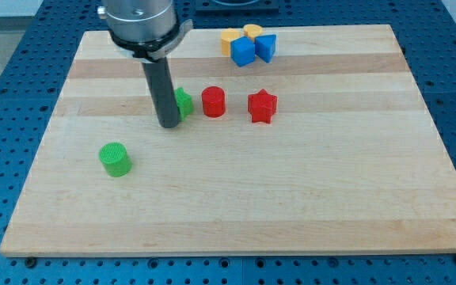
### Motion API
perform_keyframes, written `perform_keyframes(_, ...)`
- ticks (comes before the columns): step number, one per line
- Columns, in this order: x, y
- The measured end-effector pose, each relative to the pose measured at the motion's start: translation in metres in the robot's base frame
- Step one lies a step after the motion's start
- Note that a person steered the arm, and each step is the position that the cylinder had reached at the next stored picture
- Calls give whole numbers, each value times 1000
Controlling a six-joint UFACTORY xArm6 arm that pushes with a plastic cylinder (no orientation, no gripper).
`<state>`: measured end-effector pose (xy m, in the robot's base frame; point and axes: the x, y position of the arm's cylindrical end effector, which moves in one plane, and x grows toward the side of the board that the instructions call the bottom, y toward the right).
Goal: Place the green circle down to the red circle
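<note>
The green circle (115, 159) sits at the view's lower left on the wooden board (236, 198). The red circle (213, 102) stands near the board's middle, up and to the right of it. My tip (169, 124) is on the board left of the red circle, touching or right beside a second green block (184, 102) whose shape the rod partly hides. The tip is up and to the right of the green circle, well apart from it.
A red star (262, 106) lies right of the red circle. At the view's top, two blue blocks (244, 52) (266, 47) and two yellow blocks (229, 39) (252, 31) cluster together. A blue perforated table surrounds the board.
</note>
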<state>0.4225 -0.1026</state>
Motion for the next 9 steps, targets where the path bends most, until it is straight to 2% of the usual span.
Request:
perform_keyframes(1,5,-50)
perform_keyframes(2,27,-141)
perform_keyframes(3,90,-170)
perform_keyframes(4,101,-131)
perform_keyframes(6,34,12)
perform_keyframes(7,17,57)
perform_keyframes(8,23,20)
perform_keyframes(9,70,-2)
